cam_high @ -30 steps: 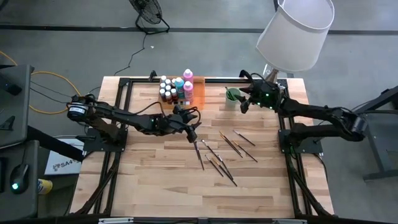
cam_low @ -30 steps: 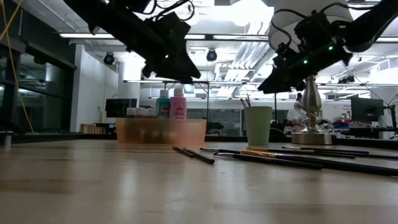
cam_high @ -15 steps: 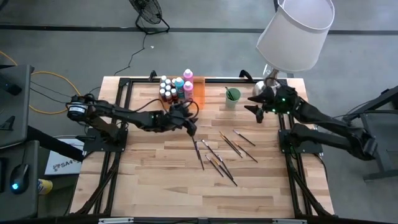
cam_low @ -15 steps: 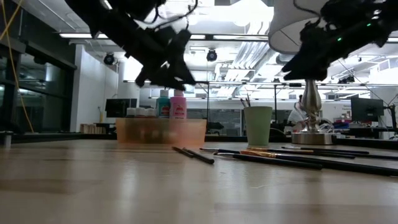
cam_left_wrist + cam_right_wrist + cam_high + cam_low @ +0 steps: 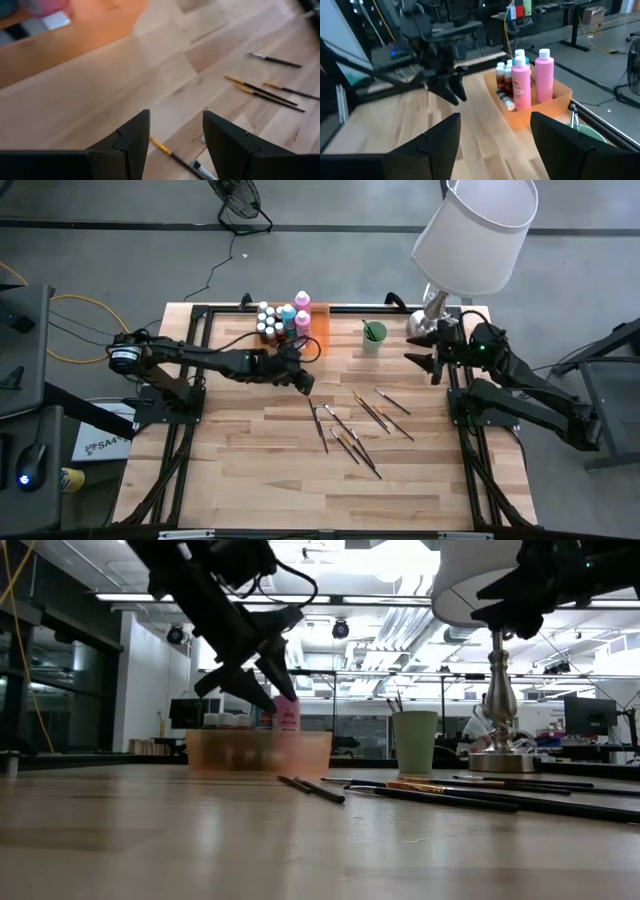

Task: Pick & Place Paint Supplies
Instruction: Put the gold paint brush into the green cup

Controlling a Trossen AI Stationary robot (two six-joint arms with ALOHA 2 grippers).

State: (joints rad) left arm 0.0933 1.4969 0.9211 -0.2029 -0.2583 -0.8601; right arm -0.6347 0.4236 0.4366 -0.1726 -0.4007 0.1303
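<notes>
Hovering with nothing held, the left fingers (image 5: pixel 303 383) stand open well above the brushes (image 5: pixel 350 426) on the surface (image 5: pixel 250 470). Bottles (image 5: pixel 283 322) sit in the tray (image 5: pixel 320 325) behind them. Right fingers (image 5: pixel 428 362) are open too. Brushes are left.

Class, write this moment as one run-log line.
left gripper: open, empty, above paintbrushes | right gripper: open, empty, near lamp | bottles: in tray

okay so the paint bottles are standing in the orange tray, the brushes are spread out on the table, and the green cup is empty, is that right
Not quite: the green cup is not empty. The high view shows dark brush handles standing in it, and the low view shows their tips above its rim. The paint bottles do stand in the orange tray, and other brushes lie spread on the table.
</notes>
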